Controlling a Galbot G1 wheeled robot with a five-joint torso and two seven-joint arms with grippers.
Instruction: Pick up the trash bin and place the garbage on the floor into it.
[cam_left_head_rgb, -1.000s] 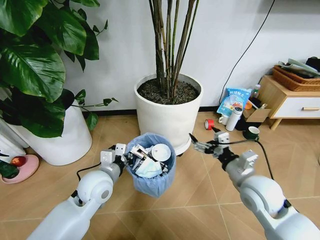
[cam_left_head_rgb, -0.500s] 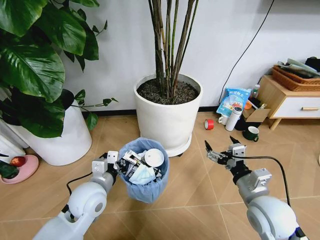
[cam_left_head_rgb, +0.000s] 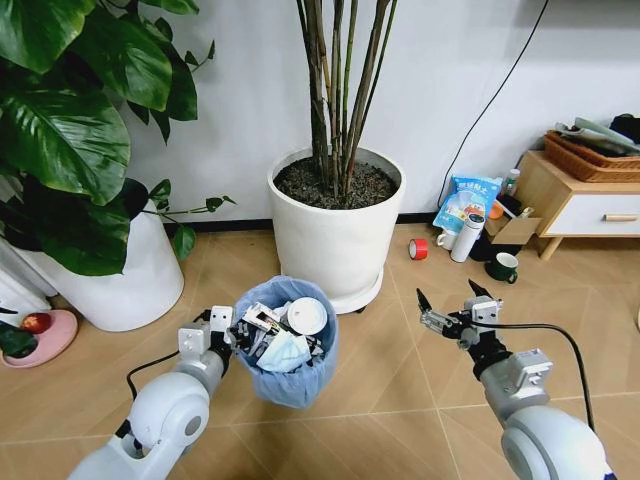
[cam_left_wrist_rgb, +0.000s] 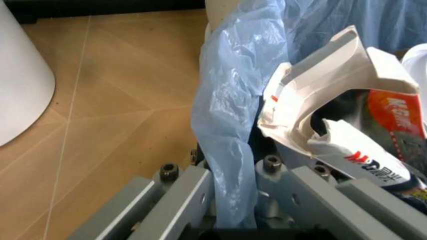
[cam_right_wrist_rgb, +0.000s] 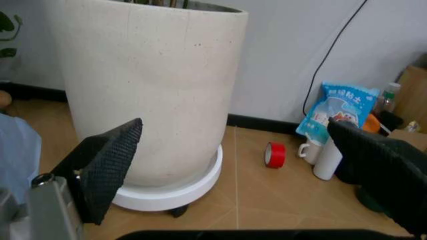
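The trash bin (cam_left_head_rgb: 290, 378), lined with a crinkly light-blue bag (cam_left_wrist_rgb: 230, 115), hangs just above the floor (cam_left_head_rgb: 390, 400) in front of me. My left gripper (cam_left_head_rgb: 226, 336) is shut on its left rim; the left wrist view shows the fingers (cam_left_wrist_rgb: 190, 192) clamping the bag's edge. Garbage (cam_left_head_rgb: 285, 335) fills the bin: crumpled white paper, printed wrappers (cam_left_wrist_rgb: 333, 115) and a white round disc (cam_left_head_rgb: 307, 315). To the bin's right my right gripper (cam_left_head_rgb: 447, 297) hovers open with nothing in it, its black pads (cam_right_wrist_rgb: 110, 165) spread wide.
A big white planter (cam_left_head_rgb: 335, 225) on a wheeled saucer stands right behind the bin, and another planter (cam_left_head_rgb: 130, 280) stands at the left. A red tape roll (cam_left_head_rgb: 418, 248), a white bottle, mugs and a blue pouch lie by a wooden cabinet (cam_left_head_rgb: 580, 205) at the back right.
Both arms have drawn back toward me. The bin has shifted slightly left in the left gripper, and the open right gripper has moved right, away from the bin.
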